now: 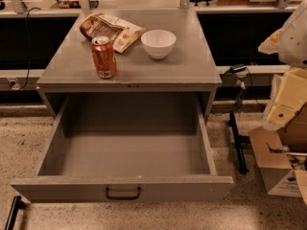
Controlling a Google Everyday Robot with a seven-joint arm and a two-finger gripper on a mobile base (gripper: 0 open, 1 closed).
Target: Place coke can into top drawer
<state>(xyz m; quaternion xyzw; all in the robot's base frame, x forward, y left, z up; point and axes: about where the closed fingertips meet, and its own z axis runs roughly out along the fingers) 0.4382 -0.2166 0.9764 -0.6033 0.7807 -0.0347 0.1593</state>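
The coke can [104,57] stands upright on the grey cabinet top [192,66], near its front left. It is red-orange with a silver top. The top drawer [129,155] is pulled wide open below it and its inside is bare. Its flat front panel [57,189] carries a small dark handle [123,193] at the centre. My gripper is in view. Its pale open fingers show at the right edge, well away from the can.
A white bowl [158,43] stands on the cabinet top right of the can, and a brown snack bag [109,30] lies behind it. A cardboard box [276,164] and dark cables [237,138] are on the floor at the right. A railing runs behind the cabinet.
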